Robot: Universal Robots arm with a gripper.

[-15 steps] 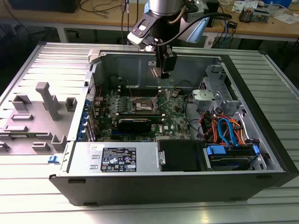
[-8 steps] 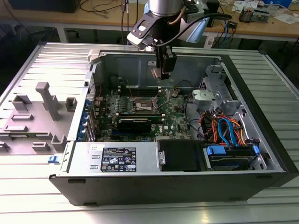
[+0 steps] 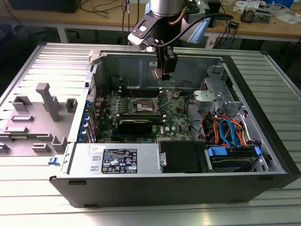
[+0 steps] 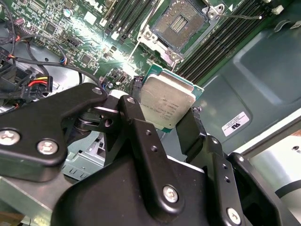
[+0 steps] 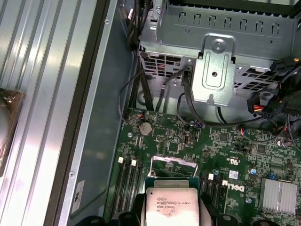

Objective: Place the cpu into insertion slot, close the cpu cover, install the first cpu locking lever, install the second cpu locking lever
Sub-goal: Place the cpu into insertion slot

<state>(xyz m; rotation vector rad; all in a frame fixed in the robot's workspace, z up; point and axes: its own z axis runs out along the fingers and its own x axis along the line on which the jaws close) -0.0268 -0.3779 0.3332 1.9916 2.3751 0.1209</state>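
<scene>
End effector (image 3: pixel 165 70) hangs over the green circuit board (image 3: pixel 176 117) in the exterior view; I can't make out its load there. In the second wrist view, black fingers (image 4: pixel 134 117) clamp the flat silver-grey square cpu (image 4: pixel 165 106), held apart from the dark square insertion slot (image 4: pixel 181 21). In the first wrist view, the cpu (image 5: pixel 173 207) is cut off at the picture's edge, and black cables (image 5: pixel 146 96) trail beyond it.

Several lines of fine dark print stood on the cpu (image 4: pixel 167 104) (image 5: pixel 171 207) in both wrist views. A white logo (image 5: pixel 233 187) marked the board (image 5: pixel 174 141). A white label (image 4: pixel 236 124) sat on the case wall (image 4: pixel 263 70), and a black label (image 3: pixel 120 160) on the power supply (image 3: pixel 89 157).
</scene>
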